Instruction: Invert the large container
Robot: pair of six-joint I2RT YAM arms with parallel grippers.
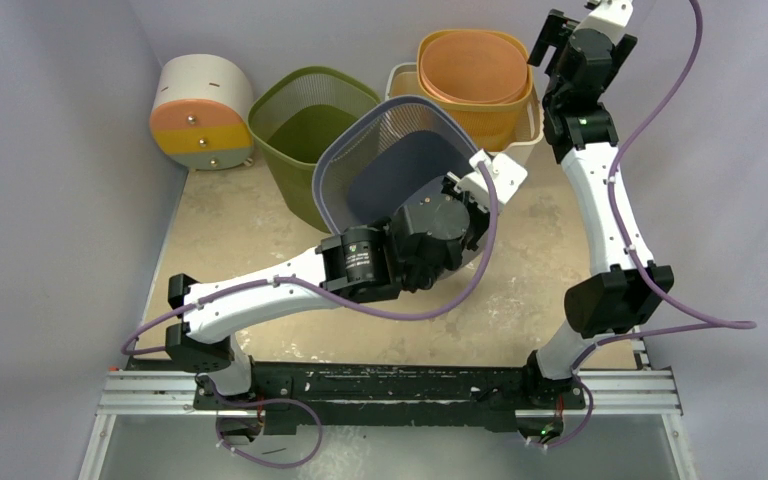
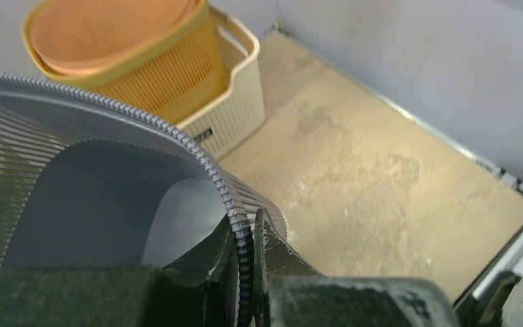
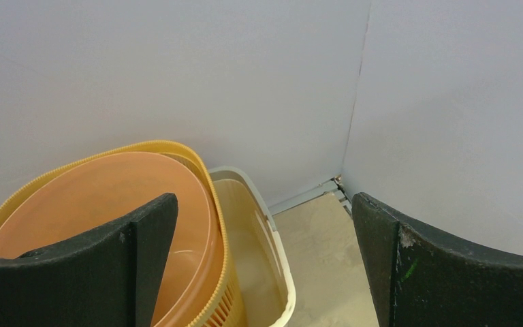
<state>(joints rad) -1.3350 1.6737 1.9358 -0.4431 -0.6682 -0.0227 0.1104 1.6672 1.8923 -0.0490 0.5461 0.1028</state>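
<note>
Little of the job, at a guess, is lying ahead: the left pincer [image 2: 245, 235] is clamping the rim of the grey container [image 1: 400, 170], which is tilting steeply, mouth facing up and outward, not yet inverted. The container's body is spreading ahead and to the left of that pincer, the rim running between its fingers. The right pincer [image 3: 265, 272] is hanging with jaws apart, empty, to the right of the orange bin [image 3: 75, 197], well clear of the container.

Left arm [image 1: 260, 295] stretched forward, left fingers [image 2: 279, 255] seemingly pinched; right arm [image 1: 600, 210] raised, right fingers [image 3: 75, 279] wide apart
</note>
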